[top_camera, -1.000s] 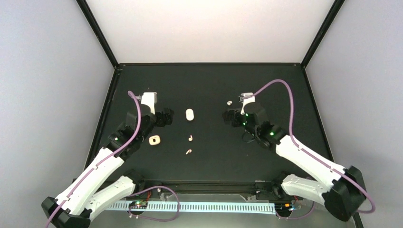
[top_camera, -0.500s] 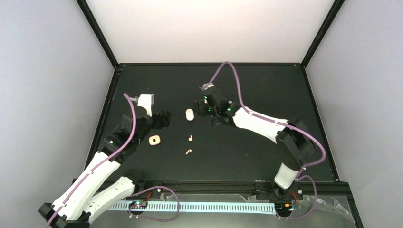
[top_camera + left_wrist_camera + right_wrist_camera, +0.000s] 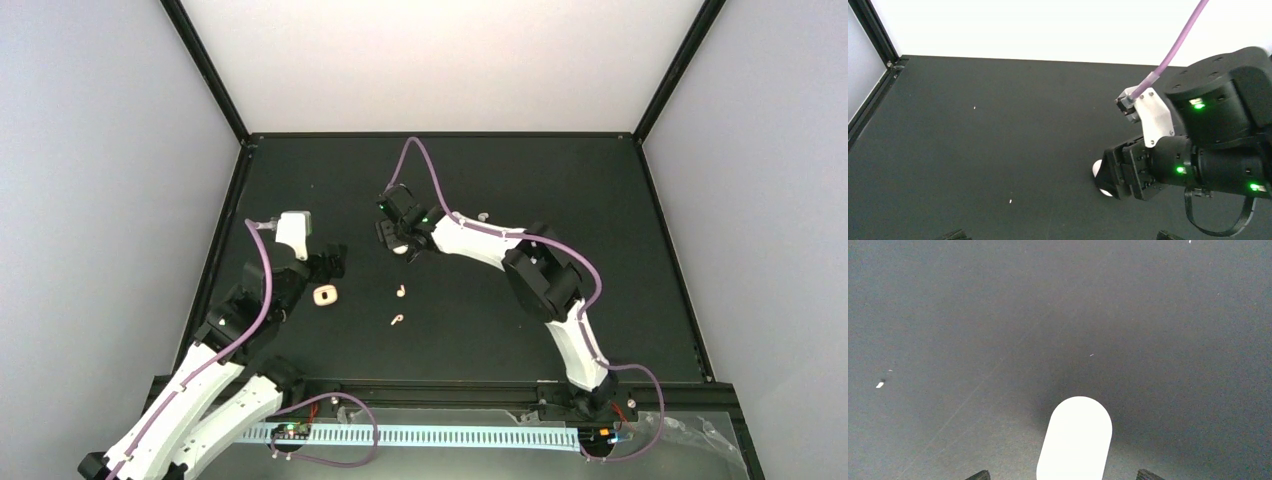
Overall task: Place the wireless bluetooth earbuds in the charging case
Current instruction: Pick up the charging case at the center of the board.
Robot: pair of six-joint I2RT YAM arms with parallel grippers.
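The cream charging case with a dark centre spot lies on the black table, just in front of my left gripper. That gripper is open and empty, and its tips show at the bottom of the left wrist view. Two earbuds lie right of the case, and a third lies farther back right. My right gripper is open and straddles a plain white capsule without closing on it. No earbud or case shows in either wrist view.
The white capsule is partly hidden behind the right gripper's body in the left wrist view. The black frame rail borders the table on the left. The right arm stretches across the table's middle.
My right arm has swung left across the table from the back right, over to the white capsule. My left gripper has drawn back a little toward the near left.
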